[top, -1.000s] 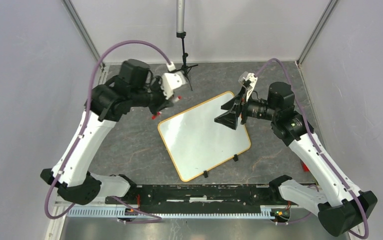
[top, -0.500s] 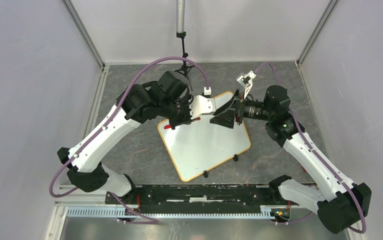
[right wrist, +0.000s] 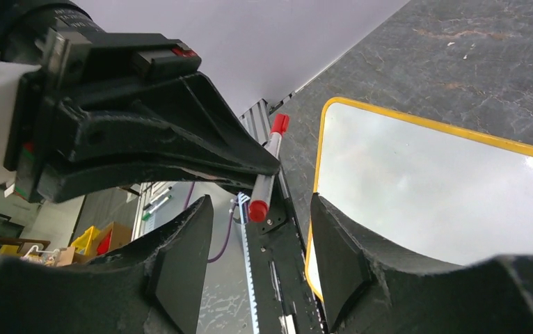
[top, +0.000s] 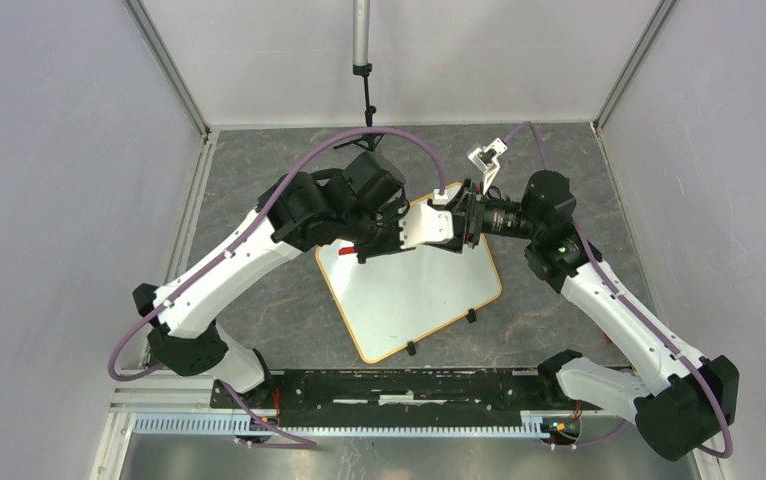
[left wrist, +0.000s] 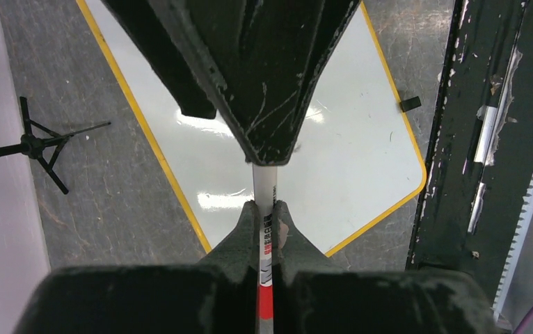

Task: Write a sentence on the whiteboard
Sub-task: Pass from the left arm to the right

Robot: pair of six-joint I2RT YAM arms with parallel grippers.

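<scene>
The whiteboard [top: 409, 290] lies flat mid-table, orange-framed, and no sentence shows on its white surface [left wrist: 347, 153]. My left gripper [left wrist: 266, 207] is shut on a white marker [left wrist: 265, 184] with red ends and holds it above the board's far edge [top: 437, 232]. My right gripper [right wrist: 260, 236] faces it from the right [top: 462, 218]. Its jaws stand open on either side of the marker's red cap end [right wrist: 258, 209] without touching it. In the left wrist view the marker's front part is hidden behind the right fingers [left wrist: 264, 83].
A small black tripod stand [top: 364, 90] rises at the back of the table [left wrist: 37, 146]. A black rail [top: 389, 385] runs along the near edge. Two black clip feet [top: 472, 316] sit on the board's near side. Grey walls enclose the table.
My left arm has swung from the back left across the board, carrying the marker up to the right gripper. The right gripper's jaws have narrowed around the marker's end.
</scene>
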